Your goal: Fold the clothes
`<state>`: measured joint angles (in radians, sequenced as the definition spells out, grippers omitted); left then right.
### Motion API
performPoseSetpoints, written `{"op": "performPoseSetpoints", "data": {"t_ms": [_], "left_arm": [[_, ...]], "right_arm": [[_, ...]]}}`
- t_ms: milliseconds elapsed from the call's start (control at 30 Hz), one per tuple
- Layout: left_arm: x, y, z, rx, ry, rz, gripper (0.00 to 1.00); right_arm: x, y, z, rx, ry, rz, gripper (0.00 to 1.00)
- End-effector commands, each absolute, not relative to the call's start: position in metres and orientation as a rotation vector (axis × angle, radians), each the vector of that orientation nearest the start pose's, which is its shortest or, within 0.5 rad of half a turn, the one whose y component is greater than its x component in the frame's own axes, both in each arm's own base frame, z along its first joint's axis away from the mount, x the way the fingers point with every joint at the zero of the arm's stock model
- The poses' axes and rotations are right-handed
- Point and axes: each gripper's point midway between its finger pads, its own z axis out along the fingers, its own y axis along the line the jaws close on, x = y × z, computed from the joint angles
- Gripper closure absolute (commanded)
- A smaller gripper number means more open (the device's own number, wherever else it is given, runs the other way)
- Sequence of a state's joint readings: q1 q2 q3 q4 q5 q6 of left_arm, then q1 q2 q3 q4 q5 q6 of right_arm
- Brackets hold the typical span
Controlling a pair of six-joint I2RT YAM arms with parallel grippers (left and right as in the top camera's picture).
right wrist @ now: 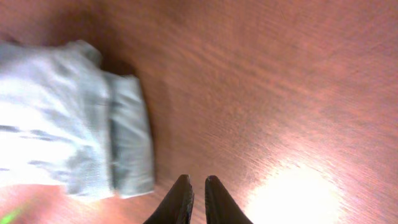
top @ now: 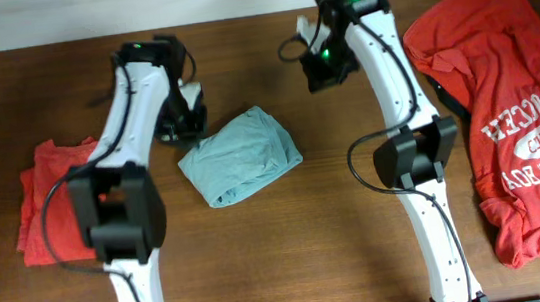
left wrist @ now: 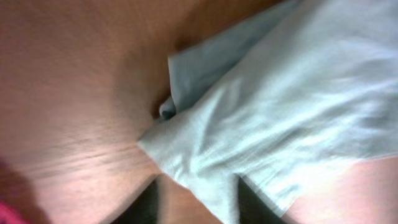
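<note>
A light teal garment (top: 240,156) lies folded into a small bundle at the table's middle. My left gripper (top: 186,120) is at its upper left corner. In the left wrist view the fingers (left wrist: 199,182) are slightly apart, with a corner of the teal cloth (left wrist: 292,93) lying below them. My right gripper (top: 326,65) hovers over bare wood to the upper right of the bundle. In the right wrist view its fingers (right wrist: 196,180) are nearly together with nothing between them, and the folded teal edge (right wrist: 127,137) is to their left.
A folded red garment (top: 48,194) lies at the left, partly under the left arm. A crumpled red T-shirt with white print (top: 518,115) lies at the right, over a dark garment (top: 451,102). The table is dark wood (top: 291,259).
</note>
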<state>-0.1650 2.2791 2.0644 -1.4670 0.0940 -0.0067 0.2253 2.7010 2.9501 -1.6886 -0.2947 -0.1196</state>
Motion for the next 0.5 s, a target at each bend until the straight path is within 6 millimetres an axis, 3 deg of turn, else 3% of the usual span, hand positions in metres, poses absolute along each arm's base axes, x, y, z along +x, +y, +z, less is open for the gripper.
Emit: {"op": "performPoseSetpoints", "data": {"t_ms": [0, 167, 300, 467], "left_arm": [[0.442, -0.088, 0.142, 0.326, 2.950, -0.163, 0.24], [0.464, -0.091, 0.138, 0.359, 2.872, -0.161, 0.24], [0.464, -0.094, 0.119, 0.446, 2.899, -0.165, 0.24], [0.460, -0.092, 0.104, 0.462, 2.944, -0.164, 0.23]], "right_arm": [[0.477, 0.196, 0.173, -0.587, 2.788, 0.594, 0.86], [0.468, 0.214, 0.171, -0.594, 2.810, 0.635, 0.87], [0.470, 0.208, 0.167, -0.512, 2.849, 0.561, 0.89], [0.465, 0.203, 0.204, -0.442, 2.796, 0.529, 0.87]]}}
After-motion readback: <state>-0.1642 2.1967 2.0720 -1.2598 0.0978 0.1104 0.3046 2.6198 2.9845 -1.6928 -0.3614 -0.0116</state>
